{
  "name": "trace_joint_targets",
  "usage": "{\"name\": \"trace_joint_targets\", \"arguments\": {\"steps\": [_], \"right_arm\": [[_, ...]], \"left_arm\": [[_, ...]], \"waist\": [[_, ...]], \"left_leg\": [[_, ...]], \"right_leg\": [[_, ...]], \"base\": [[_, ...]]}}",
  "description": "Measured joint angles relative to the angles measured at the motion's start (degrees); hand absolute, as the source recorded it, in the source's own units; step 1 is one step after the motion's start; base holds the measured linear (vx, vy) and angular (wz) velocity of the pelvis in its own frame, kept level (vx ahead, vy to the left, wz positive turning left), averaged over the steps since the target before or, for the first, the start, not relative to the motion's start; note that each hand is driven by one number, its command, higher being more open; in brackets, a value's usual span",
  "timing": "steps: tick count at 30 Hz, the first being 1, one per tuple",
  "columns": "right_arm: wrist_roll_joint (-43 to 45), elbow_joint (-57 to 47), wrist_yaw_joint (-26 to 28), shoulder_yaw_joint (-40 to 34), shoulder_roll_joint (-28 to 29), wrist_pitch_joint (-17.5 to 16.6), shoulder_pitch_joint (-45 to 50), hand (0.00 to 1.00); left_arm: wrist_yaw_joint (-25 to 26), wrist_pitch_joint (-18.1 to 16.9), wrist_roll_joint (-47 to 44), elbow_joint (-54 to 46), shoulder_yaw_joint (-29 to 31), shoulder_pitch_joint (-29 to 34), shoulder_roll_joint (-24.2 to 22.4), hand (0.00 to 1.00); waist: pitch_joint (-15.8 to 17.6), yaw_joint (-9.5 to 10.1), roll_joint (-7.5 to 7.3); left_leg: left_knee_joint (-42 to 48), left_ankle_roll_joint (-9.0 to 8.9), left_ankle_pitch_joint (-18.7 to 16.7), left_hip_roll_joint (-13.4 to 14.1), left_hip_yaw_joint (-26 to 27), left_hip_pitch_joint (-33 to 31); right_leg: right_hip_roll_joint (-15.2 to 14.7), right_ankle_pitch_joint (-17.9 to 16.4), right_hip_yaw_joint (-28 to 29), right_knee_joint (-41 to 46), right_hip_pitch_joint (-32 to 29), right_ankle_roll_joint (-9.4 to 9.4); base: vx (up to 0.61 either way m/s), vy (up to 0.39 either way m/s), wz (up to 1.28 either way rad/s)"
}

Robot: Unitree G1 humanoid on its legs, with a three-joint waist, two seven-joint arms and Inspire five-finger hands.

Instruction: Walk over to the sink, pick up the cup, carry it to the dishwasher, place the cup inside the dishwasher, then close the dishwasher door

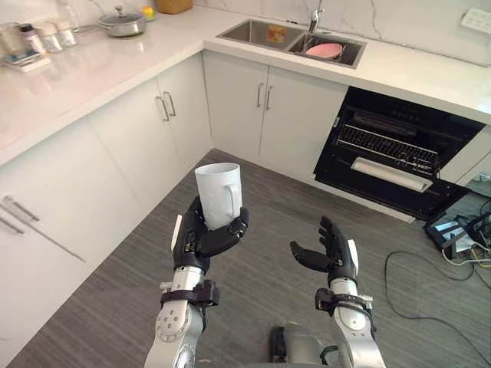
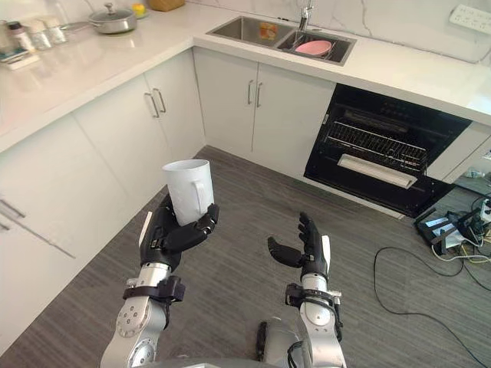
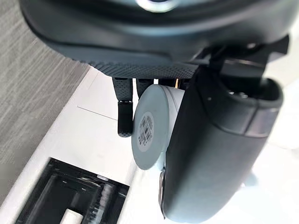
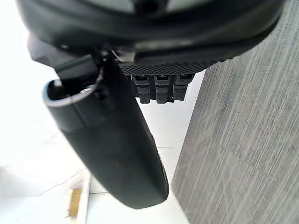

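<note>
So the left hand is holding the cup upright, fingers curled round it, well away from the open dishwasher, right hand idling open, and I'd be keeping that cup level walking over.

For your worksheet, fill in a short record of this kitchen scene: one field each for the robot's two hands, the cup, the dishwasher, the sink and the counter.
left hand: raised, fingers curled round the cup
cup: white, upright, held above the floor
right hand: open, holding nothing
dishwasher: under the worktop on the robot's right, open, rack visible
sink: a pink dish in its right basin
counter: a lidded pan at its far end
</note>
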Motion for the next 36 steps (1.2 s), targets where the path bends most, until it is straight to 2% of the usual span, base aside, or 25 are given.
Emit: {"name": "trace_joint_targets", "arguments": {"steps": [1, 2, 3, 4, 6, 8, 9, 10, 11, 13, 14, 15, 17, 19, 21, 22, 23, 25, 26, 28, 29, 31, 32, 34, 36], "right_arm": [[0.10, 0.00, 0.00, -0.01, -0.35, 0.13, 0.06, 0.90], [0.22, 0.01, 0.00, 0.01, -0.25, 0.25, 0.33, 0.90], [0.37, -0.36, -0.01, 0.15, -0.11, 0.29, 1.15, 0.90], [0.68, -0.94, -0.04, 0.43, 0.00, 0.13, 1.76, 0.90], [0.98, -1.30, -0.08, 0.48, 0.02, -0.62, 1.90, 0.90], [1.53, -1.94, -0.07, 0.38, -0.08, -0.81, 1.91, 0.90], [2.44, -1.90, -0.07, 0.14, -0.07, -0.74, 1.97, 0.90], [2.53, -1.83, -0.06, 0.14, -0.02, -0.65, 2.04, 0.90], [2.53, -1.59, -0.09, 0.05, -0.07, -0.62, 2.10, 0.90], [2.53, -0.94, -0.10, -0.17, -0.62, -0.71, 1.90, 0.90], [2.52, 0.50, -0.06, -0.18, -0.82, -0.71, 1.52, 0.90], [2.54, 2.40, -0.07, -0.07, -0.63, -0.45, 1.23, 0.90], [2.53, 2.34, 0.13, 0.22, -0.22, -0.21, 1.23, 0.90], [2.46, 1.53, 0.25, 0.33, 1.73, 0.22, 1.06, 0.90], [2.36, -1.00, 0.12, 0.32, 2.46, 0.20, 1.08, 0.90], [2.07, -2.47, -0.06, 0.32, 2.74, 0.13, 0.50, 0.90], [1.81, -2.81, -0.12, 0.32, 3.03, 0.06, 0.17, 0.90], [1.66, -5.62, -0.83, 0.34, 3.58, -0.19, -0.11, 0.90], [1.61, -6.35, -1.05, 0.34, 3.65, -0.41, -0.18, 0.90], [1.73, -7.75, -1.42, 0.28, 3.63, -1.49, -0.80, 0.90], [1.94, -8.08, -1.54, 0.29, 3.64, -2.29, -1.27, 0.90], [2.68, -8.08, -1.59, 0.28, 3.71, -2.84, -1.60, 0.90], [3.29, -7.62, -1.63, 0.00, 2.44, -2.77, -1.73, 0.90], [4.34, -7.83, -1.55, 0.02, 1.83, -2.77, -2.01, 0.90], [6.17, -8.89, -1.82, -0.14, 2.08, -2.67, -0.49, 0.90]], "left_arm": [[0.01, 0.48, -0.01, 0.13, 0.22, -0.05, -1.35, 0.30], [0.01, 0.69, -0.01, 0.14, 0.20, 0.06, -1.81, 0.30], [-0.04, 0.74, -0.03, 0.11, 0.11, 0.36, -2.25, 0.30], [-0.32, 0.72, -0.03, -0.04, 0.02, 0.53, -2.07, 0.30], [-0.61, 0.57, -0.08, -1.28, 0.05, 1.06, -2.25, 0.30], [-1.08, 0.49, -0.08, -2.76, 0.28, 1.29, -2.26, 0.30], [-1.34, 0.43, -0.08, -3.02, 0.49, 1.44, -2.29, 0.30], [-1.44, 0.44, -0.08, -3.00, 0.68, 1.60, -2.27, 0.30], [-1.53, 0.47, -0.08, -2.98, 1.21, 2.15, -2.37, 0.30], [-1.45, 0.46, -0.07, -2.94, 1.86, 2.80, -2.47, 0.30], [-1.39, 0.50, -0.06, -2.67, 2.31, 3.01, -2.34, 0.30], [-1.12, 0.49, -0.04, -2.61, 2.82, 3.26, -1.78, 0.30], [-1.03, 0.45, -0.05, -2.95, 3.03, 2.81, -1.67, 0.30], [-0.69, 0.59, -0.03, -2.94, 2.64, 2.71, -0.38, 0.30], [-0.46, 0.63, -0.02, -2.95, 1.61, 2.63, 1.06, 0.30], [-0.24, 0.62, 0.03, -3.06, 0.89, 2.47, 2.26, 0.30], [-0.09, 0.63, 0.05, -3.04, 0.88, 2.47, 2.57, 0.30], [0.35, 0.50, 0.16, -3.29, 0.86, 2.30, 2.70, 0.30], [0.43, 0.31, 0.16, -3.31, 0.86, 2.20, 2.71, 0.30], [0.88, -0.05, 0.14, -3.26, 0.85, 1.88, 2.74, 0.30], [1.30, -0.16, 0.13, -2.85, 1.00, 1.67, 2.75, 0.30], [1.50, -0.25, 0.12, -1.47, 1.28, 1.06, 2.92, 0.30], [1.51, -0.27, 0.15, 2.48, 1.08, -0.11, 1.76, 0.30], [1.55, -0.01, 0.16, 3.10, 1.13, -0.28, 0.49, 0.30], [1.55, 0.81, 1.13, 3.77, 1.46, -0.95, -1.41, 0.30]], "waist": [[0.32, -0.15, 0.86], [0.39, -0.14, 0.98], [0.77, -0.01, 1.31], [1.07, 0.59, 1.42], [1.01, 2.03, 1.56], [1.02, 3.24, 1.73], [1.08, 3.65, 2.20], [1.10, 3.65, 2.17], [1.14, 3.64, 1.93], [1.15, 3.67, 1.85], [0.99, 4.05, 1.48], [-0.05, 4.42, 0.74], [0.09, 4.28, 0.18], [0.05, 4.54, -2.05], [0.10, 3.89, -2.28], [0.35, 3.64, -2.76], [0.40, 3.30, -2.95], [0.58, 1.88, -2.65], [0.56, 1.53, -2.65], [0.52, 1.00, -2.69], [0.52, 0.60, -2.68], [0.14, -0.21, -3.40], [-0.40, -1.04, -0.55], [-0.29, -1.29, 0.52], [0.29, -1.73, 1.22]], "left_leg": [[3.20, -0.59, 1.72, 1.61, -1.28, -0.49], [6.67, -0.60, 3.04, 2.52, -1.77, -1.27], [18.46, 0.34, 8.56, 4.67, -3.01, -4.92], [27.33, 0.12, 9.86, 6.26, -3.55, -7.98], [38.05, 1.25, 8.62, 7.97, -2.84, -15.37], [35.91, 2.86, 6.66, 8.48, -1.21, -20.42], [31.30, 3.59, 5.64, 8.21, -1.01, -22.99], [28.36, 3.76, 5.55, 7.71, -0.80, -23.79], [21.19, 3.90, 5.49, 5.81, -0.83, -24.74], [9.01, 2.81, 7.37, 2.48, -1.58, -25.09], [6.60, 2.72, 12.59, 0.73, -2.11, -24.52], [6.95, 4.59, 14.15, -1.31, -0.55, -23.61], [11.08, 5.95, 10.68, -1.60, 0.29, -25.00], [13.22, 7.29, 8.16, -2.65, 3.08, -23.79], [11.31, 7.35, 6.20, -3.27, 3.94, -20.24], [7.47, 6.85, 4.84, -3.52, 5.39, -15.34], [6.29, 6.83, 4.66, -3.52, 5.76, -13.55], [2.02, 6.40, 3.69, -2.73, 6.43, -7.69], [1.25, 6.14, 3.44, -2.40, 6.57, -6.73], [-0.11, 4.30, 2.66, -1.01, 7.87, -4.09], [-0.48, 2.49, 2.15, -0.07, 8.77, -2.40], [-1.15, 0.07, 0.97, 0.10, 9.49, -0.10], [-2.12, -1.29, 0.45, 2.12, 7.69, 1.36], [-3.58, -1.23, 2.00, 2.71, 7.51, 2.39], [1.25, -1.41, 5.10, 5.06, 6.74, 3.30]], "right_leg": [[0.99, -0.68, -1.59, -0.56, 2.37, -1.12], [1.57, -0.82, -2.13, -1.53, 4.13, -1.36], [2.79, -1.01, -2.47, -4.81, 9.41, -1.67], [3.46, -1.03, -2.37, -7.77, 13.31, -1.70], [4.03, -1.27, -2.13, -13.38, 19.87, -1.71], [3.85, -2.58, -1.34, -16.26, 22.68, -0.10], [3.69, -3.47, -1.06, -16.83, 24.02, 0.49], [3.31, -4.05, -0.97, -17.06, 24.77, 0.99], [2.03, -5.59, -0.79, -17.15, 25.84, 1.49], [-0.08, -7.47, 0.09, -17.16, 26.95, 3.80], [-1.37, -8.38, 1.45, -17.07, 27.46, 5.13], [-3.50, -8.80, 4.06, -17.74, 27.87, 6.60], [-4.18, -8.04, 6.83, -18.74, 28.28, 7.61], [-6.00, -7.17, 10.22, -16.82, 28.23, 9.01], [-6.50, -4.97, 12.08, -7.04, 24.54, 9.97], [-6.98, -0.21, 12.81, 6.03, 18.91, 9.38], [-7.30, -0.36, 12.82, 10.66, 17.01, 8.99], [-6.35, -3.01, 9.71, 18.28, 10.36, 5.83], [-6.19, -3.62, 8.48, 17.99, 8.68, 5.49], [-6.03, -4.75, 3.83, 13.85, 4.09, 4.88], [-5.98, -4.61, 0.20, 8.82, 1.81, 4.62], [-5.05, -0.70, -3.94, -1.75, 0.29, 2.82], [-1.93, 3.20, -4.40, -4.14, 1.83, 0.41], [-0.46, 2.60, -4.16, -4.37, 1.86, -0.48], [1.82, 1.79, -4.78, -5.86, 5.67, -1.63]], "base": [[0.53, -0.160, 0.24], [0.60, -0.232, 0.31], [0.36, -0.147, 0.17], [0.49, -0.174, 0.05], [0.37, -0.038, -0.17], [0.29, 0.051, -0.20], [0.20, 0.099, -0.11], [0.32, 0.217, -0.04], [0.35, 0.283, -0.02], [0.28, 0.245, -0.15], [0.30, 0.265, -0.44], [0.48, 0.400, -0.44], [0.44, 0.351, -0.30], [0.45, 0.327, -0.41], [0.39, 0.215, -0.39], [0.32, 0.115, -0.37], [0.35, 0.069, -0.42], [0.28, -0.030, -0.24], [0.29, -0.074, -0.21], [0.27, -0.109, -0.30], [0.43, -0.202, -0.36], [0.48, -0.201, -0.27], [0.35, -0.116, -0.19], [0.44, -0.141, -0.36], [0.44, -0.164, -0.31]]}}
